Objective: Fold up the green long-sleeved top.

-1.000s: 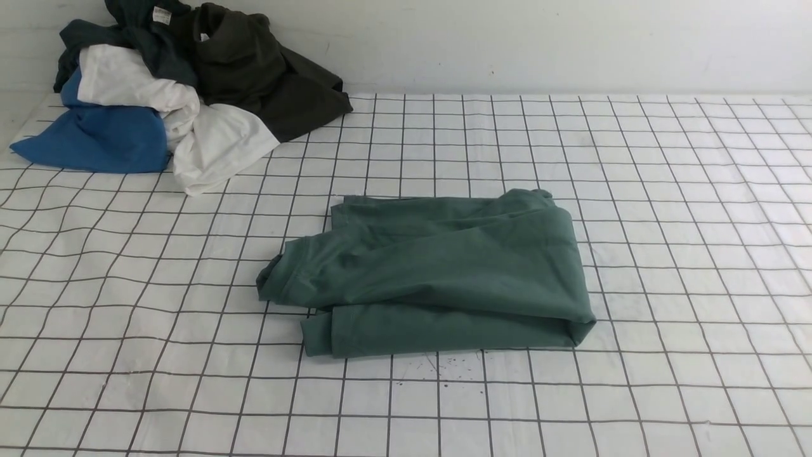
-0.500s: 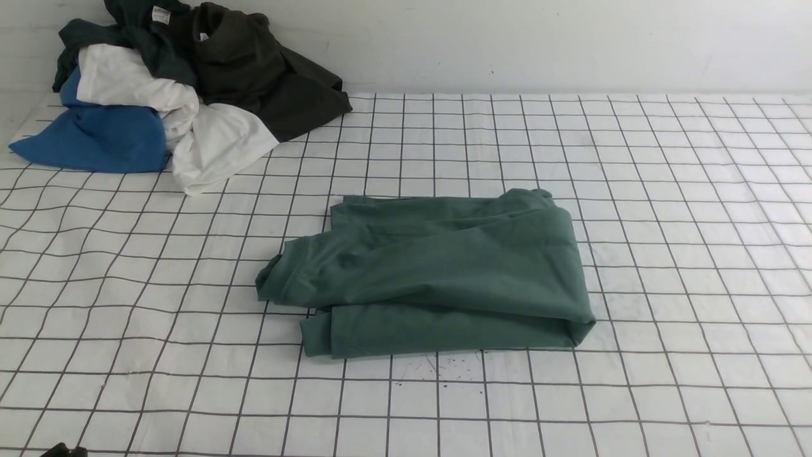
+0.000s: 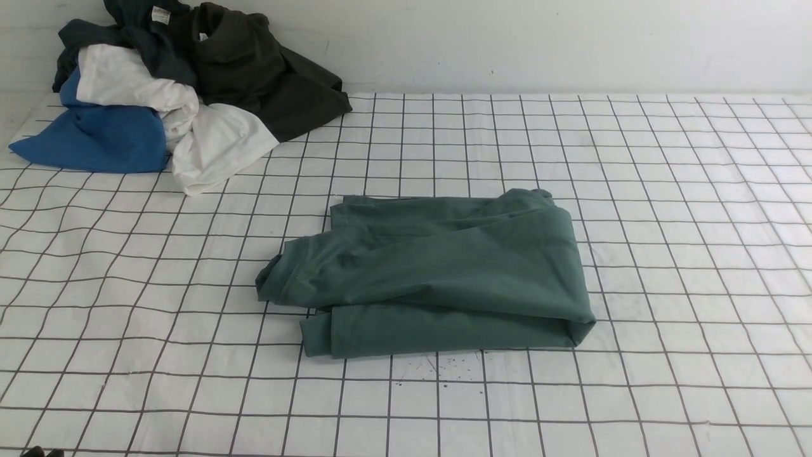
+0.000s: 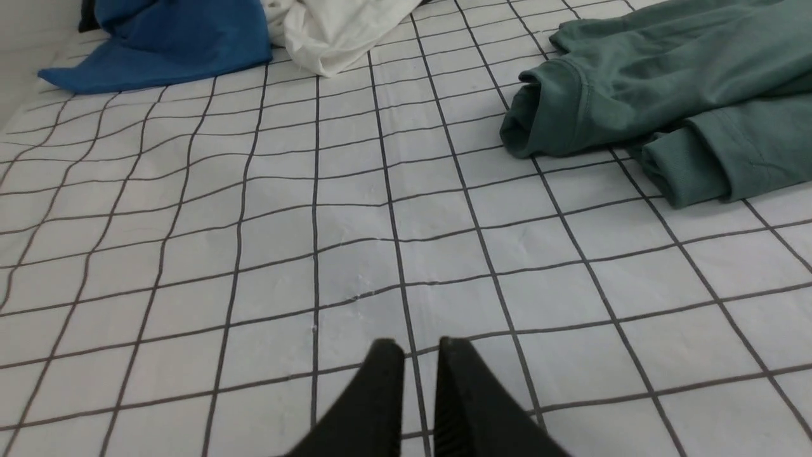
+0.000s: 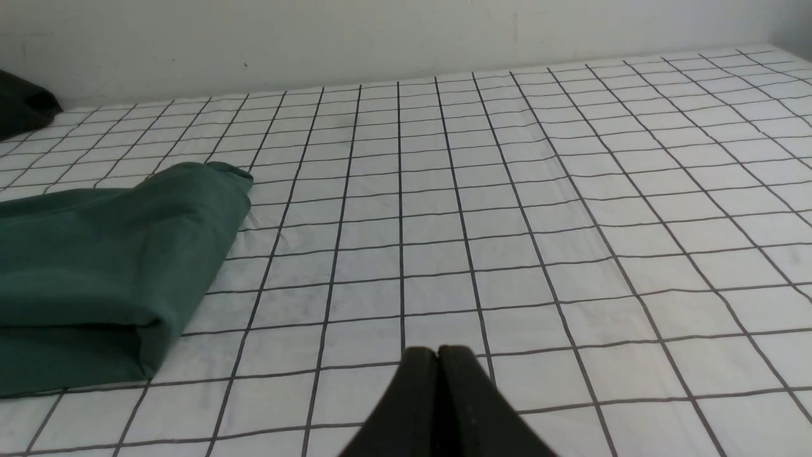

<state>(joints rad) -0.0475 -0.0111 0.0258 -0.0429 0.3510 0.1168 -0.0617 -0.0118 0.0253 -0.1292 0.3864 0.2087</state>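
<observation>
Nearest the camera in the front view, only a dark tip of the left tool (image 3: 39, 452) peeks in at the bottom edge near the left corner, and the right tool does not show there at all. In the left wrist view the left tool (image 4: 419, 346) has its two black fingers almost together, a thin gap between the tips, holding nothing and hovering over the checked white cloth that covers the bench (image 4: 355, 254). In the right wrist view the right tool (image 5: 438, 351) has its fingers pressed together with no gap, also empty, above bare grid squares of the bench (image 5: 539, 254). Just beyond the near rows of squares, a scatter of small dark specks (image 3: 444, 371) marks the cloth. Directly behind them lies the green long-sleeved top (image 3: 438, 273), folded into a rough rectangle near the middle of the bench, flat on the cloth and well apart from both tools. Its folded edge runs along the right side, while layered hems and a cuffed sleeve end stick out on the left; the same cuff shows in the left wrist view (image 4: 641, 95), and the rounded fold in the right wrist view (image 5: 108, 266). Farther back, in the far left corner against the white wall (image 3: 539, 38), sits a heap of clothes: a bright blue cloth (image 3: 95, 139), a white garment (image 3: 190, 127) and a dark olive-black garment (image 3: 266, 76) piled together.
</observation>
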